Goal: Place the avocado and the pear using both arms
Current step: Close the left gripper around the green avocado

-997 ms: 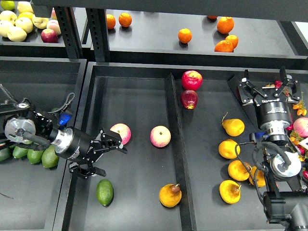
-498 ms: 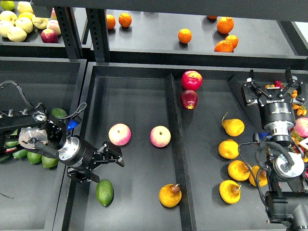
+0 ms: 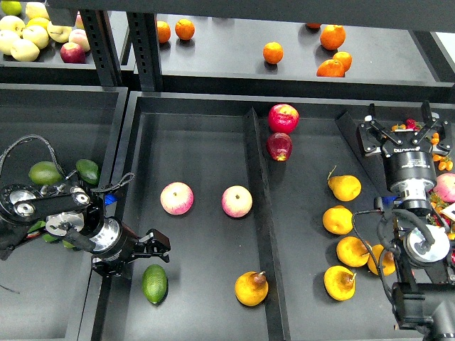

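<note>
head view: left jaws (image 3: 146, 250) dark, fingers indistinct

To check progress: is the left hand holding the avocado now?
No, the avocado lies on the tray floor, apart from the left hand.

My left gripper (image 3: 146, 245) hangs empty, fingers apart, just above the avocado (image 3: 154, 283) near the tray's front-left corner; the pear (image 3: 251, 288) lies by the divider; my right gripper (image 3: 400, 134) hovers open near the right edge.

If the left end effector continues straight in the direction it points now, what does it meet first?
The left end effector points right, slightly upward. Probably nothing near; the avocado lies below that line. Depth is unclear.
</note>
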Available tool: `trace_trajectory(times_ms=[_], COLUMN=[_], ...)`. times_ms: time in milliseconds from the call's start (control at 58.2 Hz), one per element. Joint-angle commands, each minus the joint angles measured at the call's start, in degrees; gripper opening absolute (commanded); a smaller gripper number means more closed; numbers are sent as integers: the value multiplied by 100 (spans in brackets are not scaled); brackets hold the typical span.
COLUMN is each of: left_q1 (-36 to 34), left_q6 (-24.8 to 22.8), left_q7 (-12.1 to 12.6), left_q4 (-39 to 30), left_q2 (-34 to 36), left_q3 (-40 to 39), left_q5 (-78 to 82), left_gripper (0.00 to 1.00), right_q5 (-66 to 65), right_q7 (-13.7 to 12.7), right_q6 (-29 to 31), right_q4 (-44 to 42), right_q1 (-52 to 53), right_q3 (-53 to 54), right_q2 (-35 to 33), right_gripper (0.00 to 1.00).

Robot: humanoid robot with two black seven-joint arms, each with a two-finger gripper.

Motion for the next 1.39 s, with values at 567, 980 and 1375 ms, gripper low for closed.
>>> trace_trajectory(times_ms=[567, 980, 1375], left_q1=[155, 242, 304], left_q6=[1, 1, 1], left_q7=[0, 0, 0], left_q4=[298, 474, 605], left_q2=[-435, -655, -734], left_q3=[-26, -70, -70], left_q5=[25, 7, 16], left_gripper=[98, 95, 90], right_q5=[8, 8, 8], right_q7=[0, 0, 9], right_q6=[10, 19, 19], right_q4=[0, 9, 18], right_q1=[-2, -11, -11], right_q3=[0, 0, 9], right_q2=[0, 0, 0], right_gripper=[99, 99, 99])
